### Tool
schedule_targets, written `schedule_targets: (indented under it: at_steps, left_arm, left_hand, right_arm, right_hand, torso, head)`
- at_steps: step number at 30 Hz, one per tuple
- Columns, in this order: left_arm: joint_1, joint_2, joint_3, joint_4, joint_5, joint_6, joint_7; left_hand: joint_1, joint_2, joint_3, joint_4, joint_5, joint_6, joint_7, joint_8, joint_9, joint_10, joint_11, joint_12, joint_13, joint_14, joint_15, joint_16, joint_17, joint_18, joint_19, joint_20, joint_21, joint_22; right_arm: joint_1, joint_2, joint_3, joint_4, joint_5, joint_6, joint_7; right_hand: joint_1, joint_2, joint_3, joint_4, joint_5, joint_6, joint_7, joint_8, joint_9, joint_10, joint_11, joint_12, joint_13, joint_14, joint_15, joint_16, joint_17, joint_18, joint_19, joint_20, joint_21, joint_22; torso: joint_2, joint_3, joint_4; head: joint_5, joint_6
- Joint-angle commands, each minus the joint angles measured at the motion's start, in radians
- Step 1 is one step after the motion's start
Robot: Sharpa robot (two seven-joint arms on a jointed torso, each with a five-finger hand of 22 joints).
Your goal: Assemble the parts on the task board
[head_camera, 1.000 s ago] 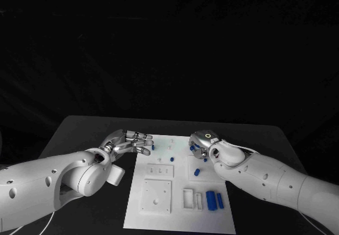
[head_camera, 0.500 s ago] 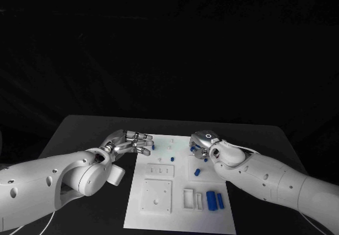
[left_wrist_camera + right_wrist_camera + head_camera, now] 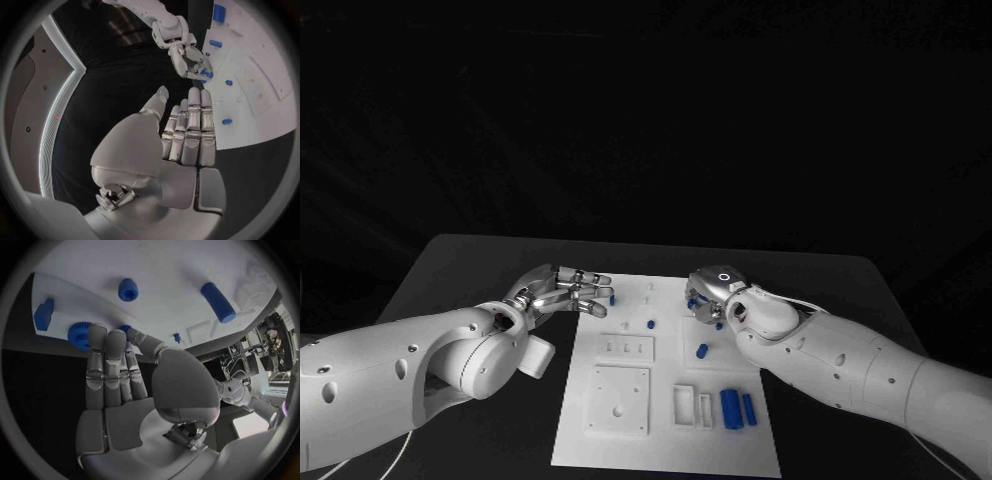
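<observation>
White board (image 3: 625, 420) lying mid-table on the black table (image 3: 473, 270), its long axis running away from the robot. Blue parts are sitting on it: 2 long pieces (image 3: 737, 408) lying side by side near the right edge at the near end, their long axes along the board; a short peg (image 3: 702, 351) lying between them and the far end; a small upright peg (image 3: 649, 324) near the centre line.

The right hand (image 3: 711, 297) is hanging over the board's far right corner, fingers pointing down and to the left. In the right wrist view its fingertips (image 3: 97, 334) are reaching a blue knurled disc (image 3: 79, 336) at the board's edge; whether they are pinching it or only touching it cannot be told, since the fingers are covering the contact. A short cylinder (image 3: 128, 289) and a longer cylinder (image 3: 218, 302) are lying further in on the board, apart from the hand.

The left hand (image 3: 567, 291) is hovering at the board's far left edge, fingers extended side by side and holding nothing, as the left wrist view (image 3: 187, 130) is showing. A small blue part (image 3: 612, 297) is lying just beside its fingertips.

Judgement: the coming move is turning on the disc, which is lying directly under the right fingertips, so the right hand is the nearer; the left is standing off on the opposite edge.
</observation>
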Motion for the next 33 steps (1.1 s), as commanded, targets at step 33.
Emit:
schedule_targets:
  at_steps: [33]
  left_arm:
    - [0.004, 0.009, 0.001, -0.004, -0.006, 0.013, -0.008]
  left_hand:
    - [-0.006, 0.003, 0.002, -0.009, 0.008, 0.001, 0.006, 0.004, 0.002, -0.009, 0.002, 0.004, 0.001, -0.008, 0.000, 0.007, -0.002, -0.007, -0.012, 0.001, 0.006, 0.001]
  right_arm:
    - [0.018, 0.000, 0.007, 0.052, 0.002, -0.046, -0.059]
  right_hand:
    - [-0.004, 0.030, 0.016, 0.002, 0.000, 0.067, -0.016, 0.006, 0.003, 0.065, -0.019, 0.005, 0.002, -0.002, -0.030, -0.005, 0.005, -0.012, 0.021, -0.026, 0.013, 0.104]
  torso:
    - [0.001, -0.0030, -0.0035]
  head:
    - [0.001, 0.010]
